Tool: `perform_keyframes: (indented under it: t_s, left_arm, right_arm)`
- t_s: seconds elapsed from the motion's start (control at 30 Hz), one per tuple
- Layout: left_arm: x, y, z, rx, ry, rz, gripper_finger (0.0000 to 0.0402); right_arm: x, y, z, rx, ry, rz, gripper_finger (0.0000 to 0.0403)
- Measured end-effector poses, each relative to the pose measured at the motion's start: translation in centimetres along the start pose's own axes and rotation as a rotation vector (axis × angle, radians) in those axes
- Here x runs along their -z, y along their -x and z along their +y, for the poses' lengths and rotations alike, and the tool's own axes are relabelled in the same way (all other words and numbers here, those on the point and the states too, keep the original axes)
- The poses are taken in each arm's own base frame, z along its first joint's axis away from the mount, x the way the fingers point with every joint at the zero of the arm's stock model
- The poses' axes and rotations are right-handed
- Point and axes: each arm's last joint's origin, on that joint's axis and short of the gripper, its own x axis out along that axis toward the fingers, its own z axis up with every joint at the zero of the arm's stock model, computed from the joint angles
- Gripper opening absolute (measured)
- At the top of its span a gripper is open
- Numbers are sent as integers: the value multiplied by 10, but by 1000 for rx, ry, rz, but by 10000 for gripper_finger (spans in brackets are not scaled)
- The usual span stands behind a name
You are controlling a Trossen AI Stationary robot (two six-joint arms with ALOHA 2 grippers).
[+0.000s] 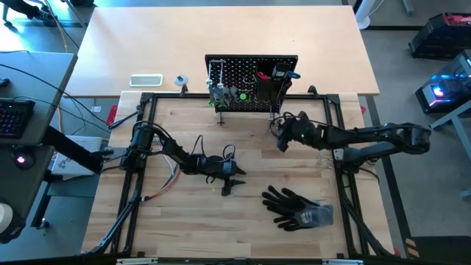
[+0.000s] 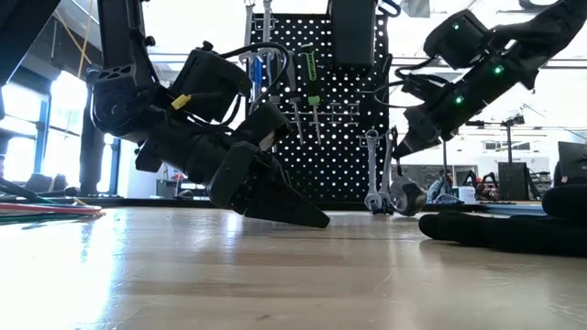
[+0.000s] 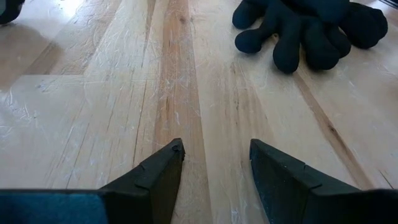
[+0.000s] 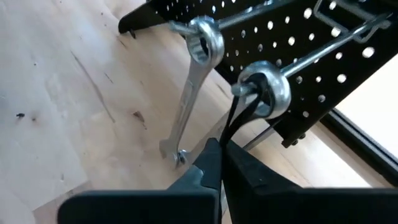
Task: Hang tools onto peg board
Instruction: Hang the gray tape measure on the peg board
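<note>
Thin black cord hidden between right gripper [image 4: 222,163] fingers at peg board [image 4: 292,56]

One peg board [image 1: 250,82] is counted, two wrenches [image 4: 189,102] are seen hung on its pegs, one green-handled driver [image 2: 313,78] is hung there too; two black gloves [image 1: 298,208] are counted on the worktop [image 1: 184,213]; two arms are counted
</note>
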Motion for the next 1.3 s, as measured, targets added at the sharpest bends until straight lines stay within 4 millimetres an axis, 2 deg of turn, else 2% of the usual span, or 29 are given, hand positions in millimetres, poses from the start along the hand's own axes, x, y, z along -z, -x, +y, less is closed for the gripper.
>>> perform_keyframes:
  t_s: [0.47,0.67,0.77,0.97,1.1,1.3]
  left_arm:
    - [0,0,0,0,4,2,182]
    - [0,0,0,0,14,1,182]
    - [0,0,0,0,20,-1,182]
    - [-1,0,1,-1,22,-11,182]
    - [-2,0,1,-1,32,-24,182]
    - [-2,0,0,5,57,-28,182]
  right_arm:
    - [-9,31,3,-3,-28,-85,0]
    - [-11,42,13,-110,-69,-110,0]
    - [-18,49,22,-162,-66,-138,0]
    - [-54,63,40,-239,-26,-265,0]
    - [-89,67,51,-244,31,-318,0]
    - [-146,64,67,-223,166,-288,0]
